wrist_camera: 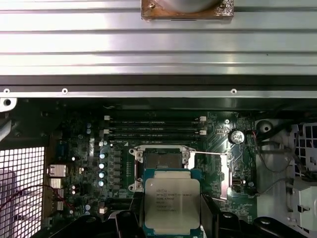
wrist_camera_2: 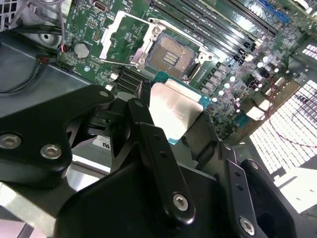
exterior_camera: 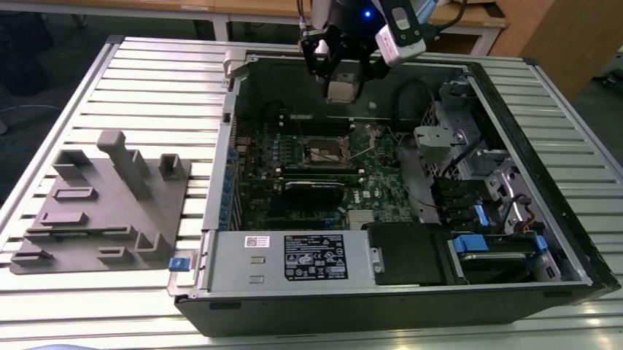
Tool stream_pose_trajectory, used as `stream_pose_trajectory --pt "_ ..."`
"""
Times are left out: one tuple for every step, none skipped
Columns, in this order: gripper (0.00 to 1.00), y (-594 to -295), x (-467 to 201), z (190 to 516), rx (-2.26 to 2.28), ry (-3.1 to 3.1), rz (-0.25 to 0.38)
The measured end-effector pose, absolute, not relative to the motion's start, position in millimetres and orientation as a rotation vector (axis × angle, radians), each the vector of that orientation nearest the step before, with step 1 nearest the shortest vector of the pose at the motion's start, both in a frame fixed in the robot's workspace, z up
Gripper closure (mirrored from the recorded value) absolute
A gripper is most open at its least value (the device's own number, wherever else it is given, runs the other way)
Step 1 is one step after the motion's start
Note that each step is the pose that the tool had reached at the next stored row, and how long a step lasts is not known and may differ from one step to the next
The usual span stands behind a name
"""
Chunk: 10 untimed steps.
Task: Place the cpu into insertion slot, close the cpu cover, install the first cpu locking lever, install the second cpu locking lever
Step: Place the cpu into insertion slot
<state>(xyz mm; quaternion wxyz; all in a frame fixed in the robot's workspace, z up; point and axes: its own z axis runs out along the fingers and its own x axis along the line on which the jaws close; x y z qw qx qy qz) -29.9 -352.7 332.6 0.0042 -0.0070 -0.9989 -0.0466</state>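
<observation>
My gripper [exterior_camera: 343, 86] hangs above the open computer case, shut on the cpu [exterior_camera: 343, 90], a flat square chip with a dull silver top. In both wrist views the cpu [wrist_camera_2: 174, 113] [wrist_camera: 172, 201] sits between the black fingers [wrist_camera_2: 148, 144], held above the motherboard and apart from it. The insertion slot [exterior_camera: 326, 152] [wrist_camera_2: 171, 57] [wrist_camera: 162, 159] lies bare just beyond the chip's edge, a dark square socket with a shiny rim. The cpu cover [wrist_camera_2: 108, 39] [wrist_camera: 227, 176] stands flipped open beside the slot.
The case's walls [exterior_camera: 226, 146] ring the motherboard. Long memory slots [wrist_camera: 153, 130] run beside the socket. A power supply [exterior_camera: 292, 257] and drive bays [exterior_camera: 486, 219] fill the near end. A grey fixture block [exterior_camera: 107, 197] rests on the slatted table at the exterior view's left.
</observation>
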Motion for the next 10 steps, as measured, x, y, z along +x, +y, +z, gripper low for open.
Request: stream_pose_trajectory --pt "0.46 -352.7 -29.9 332.2 -0.022 -3.13 -0.146" --pt "0.46 -352.7 -29.9 332.2 -0.022 -3.13 -0.146" --pt "0.46 -352.7 -29.9 332.3 -0.022 -3.13 -0.146" --pt "0.46 -352.7 -29.9 332.2 -0.022 -3.13 -0.146" --pt "0.46 -352.7 -30.0 331.9 -0.022 -3.13 -0.146" --pt "0.46 -352.7 -30.0 331.0 -0.022 -3.13 -0.147" --pt "0.46 -352.7 -30.1 329.8 -0.022 -3.13 -0.146" --pt "0.46 -352.7 -30.3 328.5 -0.022 -3.13 -0.146" --pt "0.46 -352.7 -30.3 327.3 -0.022 -3.13 -0.146" --pt "0.46 -352.7 -30.4 326.3 -0.022 -3.13 -0.146"
